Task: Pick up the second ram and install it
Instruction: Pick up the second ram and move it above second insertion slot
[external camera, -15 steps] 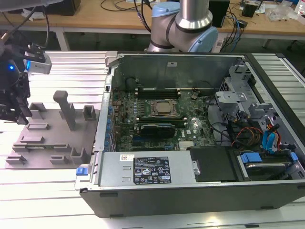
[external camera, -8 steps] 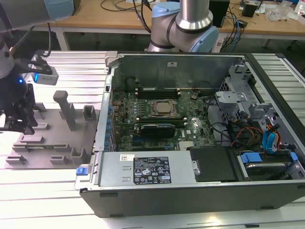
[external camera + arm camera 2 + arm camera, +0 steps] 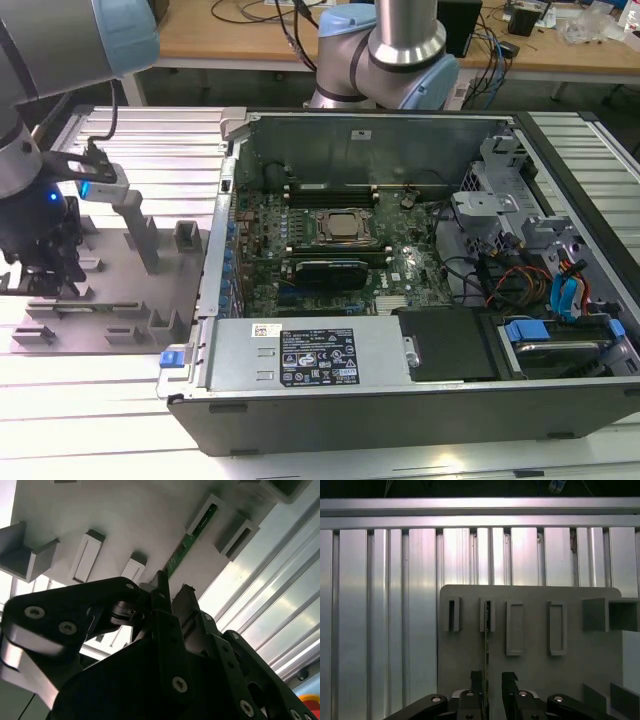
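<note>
The second ram [image 3: 193, 534] is a long, thin green circuit-board stick. It stands on its long edge on the grey holder plate [image 3: 125, 515]. Its far end sits in one of the plate's slotted pegs. Its near end reaches between the fingers of the end effector [image 3: 492, 677], close against one finger and apart from the other.

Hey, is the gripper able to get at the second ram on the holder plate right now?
Likely yes: the gripper hangs right over the second ram, upright in the grey holder plate, jaws open either side, nothing between.
</note>
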`<state>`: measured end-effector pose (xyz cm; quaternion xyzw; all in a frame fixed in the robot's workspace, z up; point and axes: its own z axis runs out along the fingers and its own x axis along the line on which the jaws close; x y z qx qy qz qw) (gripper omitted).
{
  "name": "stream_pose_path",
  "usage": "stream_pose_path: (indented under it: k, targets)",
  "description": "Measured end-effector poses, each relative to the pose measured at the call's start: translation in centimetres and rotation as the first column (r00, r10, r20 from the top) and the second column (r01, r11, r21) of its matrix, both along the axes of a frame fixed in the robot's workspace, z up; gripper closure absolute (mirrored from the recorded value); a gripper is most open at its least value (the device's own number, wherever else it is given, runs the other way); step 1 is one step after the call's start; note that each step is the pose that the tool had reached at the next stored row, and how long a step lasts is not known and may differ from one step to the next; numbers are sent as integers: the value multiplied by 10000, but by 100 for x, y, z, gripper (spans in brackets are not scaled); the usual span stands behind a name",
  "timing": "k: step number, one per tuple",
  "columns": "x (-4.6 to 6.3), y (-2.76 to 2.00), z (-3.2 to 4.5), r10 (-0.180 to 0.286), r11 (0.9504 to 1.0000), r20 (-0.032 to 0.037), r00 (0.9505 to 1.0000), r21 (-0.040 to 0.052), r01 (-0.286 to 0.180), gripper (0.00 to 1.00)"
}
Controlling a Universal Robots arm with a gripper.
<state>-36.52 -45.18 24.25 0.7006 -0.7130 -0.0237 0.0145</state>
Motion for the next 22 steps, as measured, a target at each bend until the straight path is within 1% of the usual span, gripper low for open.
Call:
stream_pose_path:
  k: [1,4,6,9,11,13,14,15,21,22]
  targets:
    - [0,-1,-28,0,10000,0,10000,0,0,72]
    - [0,-59,-149,0,10000,1,10000,1,0,72]
    - [0,-60,-229,0,10000,0,10000,10,0,72]
    - [0,-60,-329,0,10000,0,10000,30,0,72]
    - [1,-61,-386,1,10000,0,10000,70,-1,72]
    - [1,-61,-414,1,9999,-1,10000,124,-1,72]
    - [2,-61,-433,1,9997,0,10000,228,-1,72]
    - [2,-59,-437,-1,9997,1,10000,251,1,72]
    - [2,-60,-437,0,9996,0,10000,277,0,73]
    - [2,-61,-437,1,9996,-1,10000,280,-1,87]
